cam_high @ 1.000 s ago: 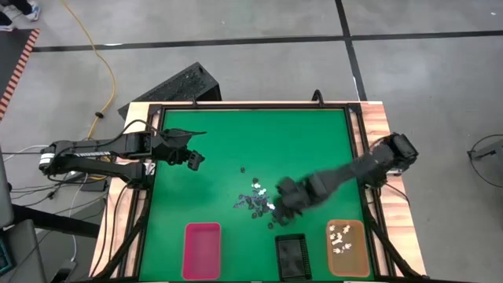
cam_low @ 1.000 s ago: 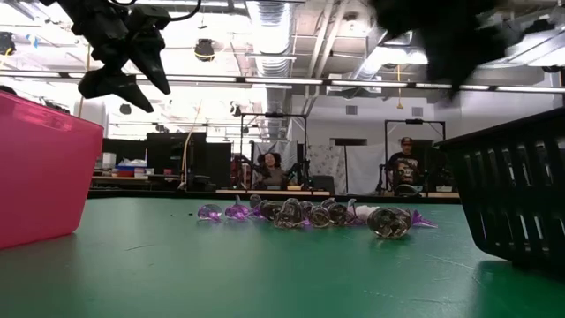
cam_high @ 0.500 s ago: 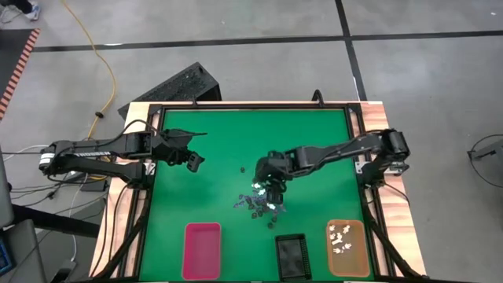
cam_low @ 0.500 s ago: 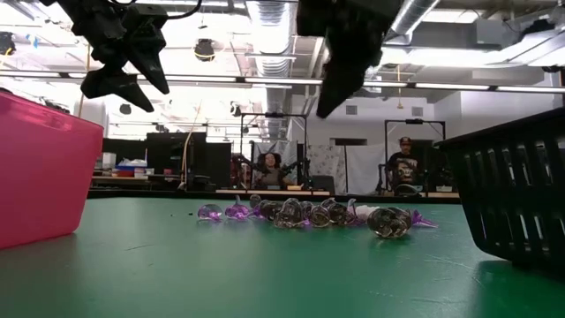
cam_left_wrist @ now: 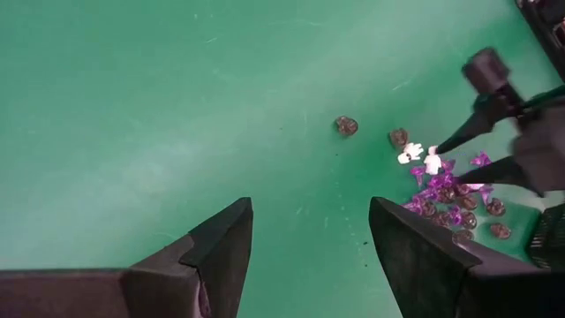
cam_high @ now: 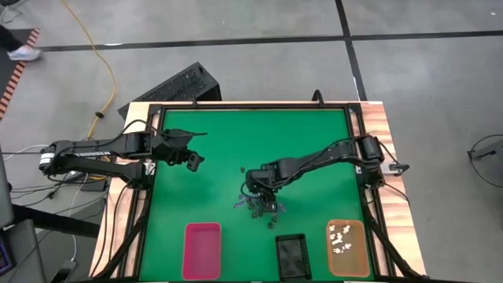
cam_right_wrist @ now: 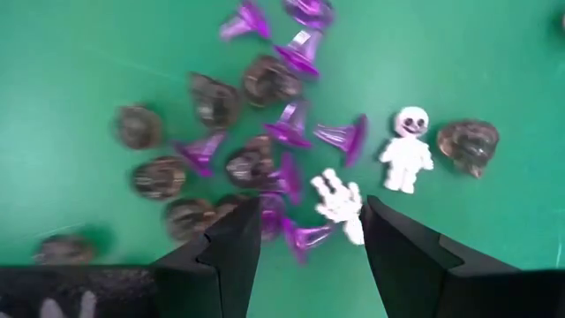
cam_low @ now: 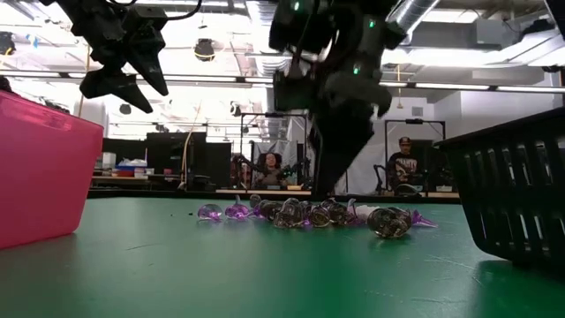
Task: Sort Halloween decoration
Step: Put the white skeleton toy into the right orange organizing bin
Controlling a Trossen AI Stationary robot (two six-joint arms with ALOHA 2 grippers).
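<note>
On the green table (cam_high: 212, 157), seen from above: the right gripper (cam_high: 262, 189) has come down over the last second and now hangs low over the pile of trinkets (cam_high: 256, 201) at the table's middle. The orange tray already holds several white pieces; the pink tray (cam_high: 202, 250) and black tray (cam_high: 291, 257) sit along the same near edge. The left gripper (cam_high: 189, 157) waits well apart over the left half of the table, unmoved.

Low view: the right gripper (cam_low: 334, 150) has come down from above until its fingertips stand just over the row of purple and dark trinkets (cam_low: 309, 213). Half a second ago it was clearly higher.

Left wrist view: the left gripper (cam_left_wrist: 309, 238) has its jaws spread, with nothing between them. Farther off, the right arm's fingers (cam_left_wrist: 459, 140) point at the pile.

Right wrist view: the right gripper (cam_right_wrist: 305, 237) has its jaws parted and empty, straddling a small white hand-shaped piece (cam_right_wrist: 340, 201). A white skeleton figure (cam_right_wrist: 407, 147) lies just beside it, among purple hats (cam_right_wrist: 291, 124) and dark skull-like pieces (cam_right_wrist: 210, 97).

Judged from this, the arm has returned for another white piece, and the closing of the jaws is yet to come.
</note>
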